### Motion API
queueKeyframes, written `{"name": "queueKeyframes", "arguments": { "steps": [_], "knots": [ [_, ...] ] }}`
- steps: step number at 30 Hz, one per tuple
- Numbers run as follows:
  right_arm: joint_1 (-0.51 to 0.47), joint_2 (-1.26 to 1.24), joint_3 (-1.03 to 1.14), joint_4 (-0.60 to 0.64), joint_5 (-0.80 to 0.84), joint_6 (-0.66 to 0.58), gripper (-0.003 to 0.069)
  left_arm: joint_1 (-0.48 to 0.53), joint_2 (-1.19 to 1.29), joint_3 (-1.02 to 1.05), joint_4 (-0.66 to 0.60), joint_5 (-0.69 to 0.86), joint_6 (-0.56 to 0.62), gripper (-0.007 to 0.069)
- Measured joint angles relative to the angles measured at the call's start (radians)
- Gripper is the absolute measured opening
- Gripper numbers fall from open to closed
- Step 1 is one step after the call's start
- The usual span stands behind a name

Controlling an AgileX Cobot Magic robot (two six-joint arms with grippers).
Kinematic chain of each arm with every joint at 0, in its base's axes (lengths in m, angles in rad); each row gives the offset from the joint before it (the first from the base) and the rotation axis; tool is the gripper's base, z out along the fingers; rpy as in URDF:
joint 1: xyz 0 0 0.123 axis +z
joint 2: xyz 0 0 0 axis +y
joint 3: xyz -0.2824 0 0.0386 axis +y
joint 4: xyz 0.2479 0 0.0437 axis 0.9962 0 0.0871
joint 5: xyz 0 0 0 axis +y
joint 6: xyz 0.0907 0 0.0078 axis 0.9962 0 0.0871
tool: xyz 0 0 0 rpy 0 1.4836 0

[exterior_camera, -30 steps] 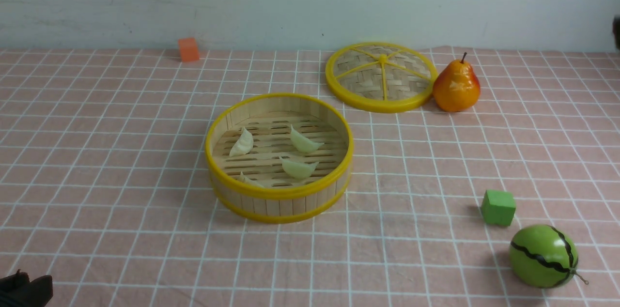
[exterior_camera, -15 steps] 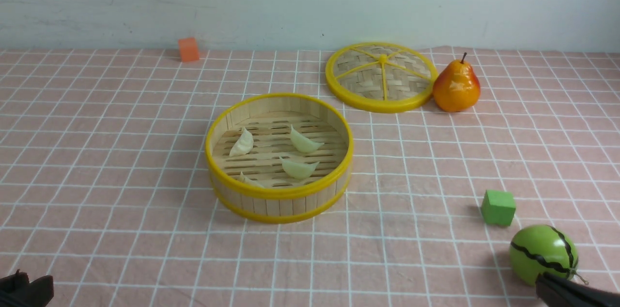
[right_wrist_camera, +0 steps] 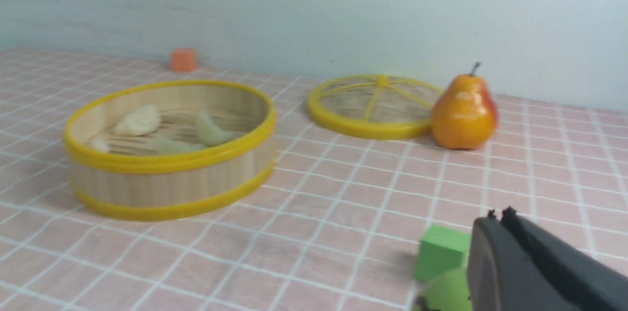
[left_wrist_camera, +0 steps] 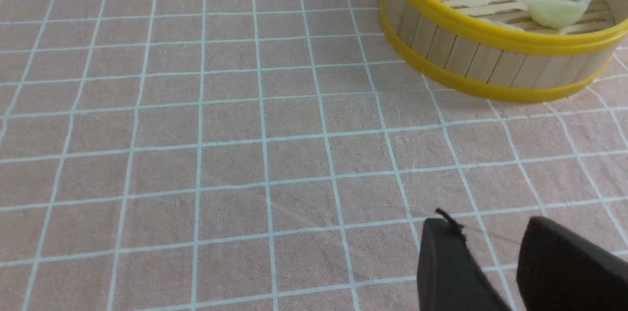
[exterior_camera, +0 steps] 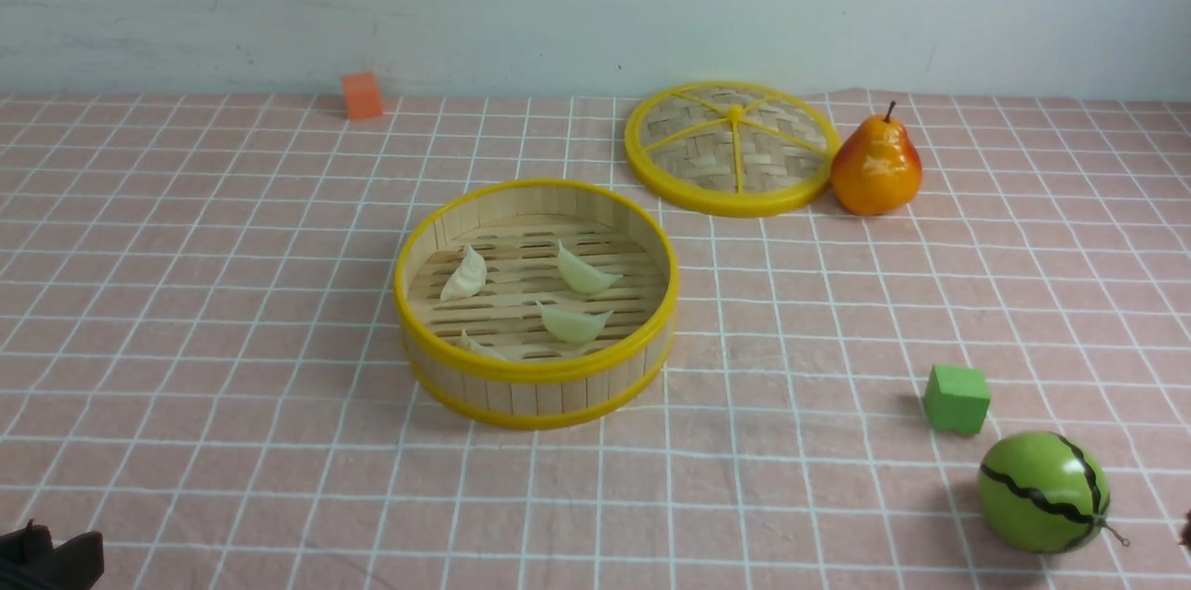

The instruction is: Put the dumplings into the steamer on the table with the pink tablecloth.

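All four dumplings (exterior_camera: 574, 323) lie on the slat floor of the steamer (exterior_camera: 535, 371) in the middle of the bench (exterior_camera: 233, 292), and being light, small and probably slick they would need a gentle pinch across the plump belly, while the left claw (left_wrist_camera: 490, 240) hangs slightly apart and the right claw (right_wrist_camera: 498, 215) closed together, both empty.

The left claw (left_wrist_camera: 487, 232) stands over the pink-gridded surface (left_wrist_camera: 221, 129), fingers parted and empty; ahead of it sits the steamer (left_wrist_camera: 490, 58), holding dumplings (left_wrist_camera: 554, 9).
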Motion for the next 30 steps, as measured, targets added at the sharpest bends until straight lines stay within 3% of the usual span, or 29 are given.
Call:
{"name": "queueKeyframes", "arguments": {
  "steps": [5,11,30],
  "knots": [
    [-0.131,-0.158,0.0,0.0,0.246,0.0,-0.0002,0.0,0.0,0.0,0.0,0.004,0.0,0.0223],
    [-0.171,-0.166,0.0,0.004,0.442,0.0,-0.0002,0.0,0.0,0.0,0.0,0.01,0.0,0.0228],
    [-0.171,-0.166,-0.007,0.004,0.483,0.0,0.0012,0.0,0.0,0.0,0.0,0.012,0.0,0.0237]
  ]
}}
